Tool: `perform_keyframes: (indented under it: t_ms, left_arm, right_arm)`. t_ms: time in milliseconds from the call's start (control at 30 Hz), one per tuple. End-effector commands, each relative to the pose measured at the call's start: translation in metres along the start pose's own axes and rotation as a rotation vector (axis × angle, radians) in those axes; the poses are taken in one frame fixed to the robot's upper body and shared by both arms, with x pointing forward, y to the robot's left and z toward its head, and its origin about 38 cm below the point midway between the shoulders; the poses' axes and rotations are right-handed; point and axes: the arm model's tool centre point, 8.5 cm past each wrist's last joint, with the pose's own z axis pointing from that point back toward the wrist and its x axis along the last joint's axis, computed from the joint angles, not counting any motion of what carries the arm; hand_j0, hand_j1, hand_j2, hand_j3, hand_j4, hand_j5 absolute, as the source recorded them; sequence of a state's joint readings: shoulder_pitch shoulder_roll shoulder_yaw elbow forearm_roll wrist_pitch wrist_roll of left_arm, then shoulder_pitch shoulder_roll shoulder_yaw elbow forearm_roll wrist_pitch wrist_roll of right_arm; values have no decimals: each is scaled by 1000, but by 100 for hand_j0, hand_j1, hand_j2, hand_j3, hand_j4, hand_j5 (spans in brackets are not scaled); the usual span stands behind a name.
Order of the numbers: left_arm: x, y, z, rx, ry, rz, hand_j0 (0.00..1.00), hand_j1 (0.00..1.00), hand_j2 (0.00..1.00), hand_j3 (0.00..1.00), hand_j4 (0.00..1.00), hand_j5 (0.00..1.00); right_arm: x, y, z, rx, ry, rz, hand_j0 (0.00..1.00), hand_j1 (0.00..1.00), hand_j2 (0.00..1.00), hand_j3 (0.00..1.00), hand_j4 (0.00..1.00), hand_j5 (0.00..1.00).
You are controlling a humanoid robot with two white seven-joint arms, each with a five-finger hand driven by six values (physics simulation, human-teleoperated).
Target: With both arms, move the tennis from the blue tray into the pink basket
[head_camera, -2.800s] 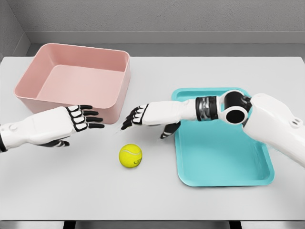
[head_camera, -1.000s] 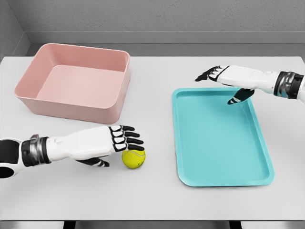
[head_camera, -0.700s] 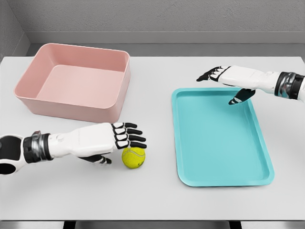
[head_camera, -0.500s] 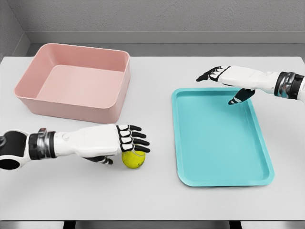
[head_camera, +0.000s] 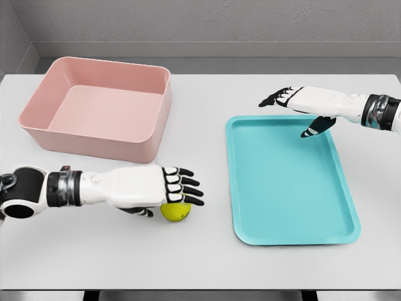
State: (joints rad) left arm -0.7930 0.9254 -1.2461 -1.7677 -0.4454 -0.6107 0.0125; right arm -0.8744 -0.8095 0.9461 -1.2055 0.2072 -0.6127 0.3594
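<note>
Fingers (head_camera: 182, 185) of the left hand (head_camera: 150, 188) half-cover the tennis ball (head_camera: 175, 211).

White arms (head_camera: 119, 186), black-tipped fingers (head_camera: 188, 182)

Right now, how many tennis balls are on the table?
1. The tennis ball lies on the table between pink basket and blue tray, partly under the left hand.

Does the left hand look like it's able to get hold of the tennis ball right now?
Probably yes: the left hand lies right over the tennis ball on the table, fingers spread across its top, with nothing between them, though no closed grasp shows.
</note>
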Motion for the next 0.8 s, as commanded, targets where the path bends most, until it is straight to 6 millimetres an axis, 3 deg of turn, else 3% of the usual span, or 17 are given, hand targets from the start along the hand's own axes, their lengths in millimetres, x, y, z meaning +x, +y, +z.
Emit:
perform_keyframes:
  t_ms: [0,433,767]
  left_arm:
    - [5,-7,-7,-5,-24,22,100,100,100,100,100,100]
    - [1,0,-6,5,-17,16,100,100,100,100,100,100]
    - [-14,-3,-3,-12,128,14,100,100,100,100,100,100]
  right_arm:
    - [0,-1,0,-5,0,-5,100,100,100,100,100,100]
    - [-1,-1,1,-5,2,-5,100,100,100,100,100,100]
    - [-1,-1,1,-5,2,-5,100,100,100,100,100,100]
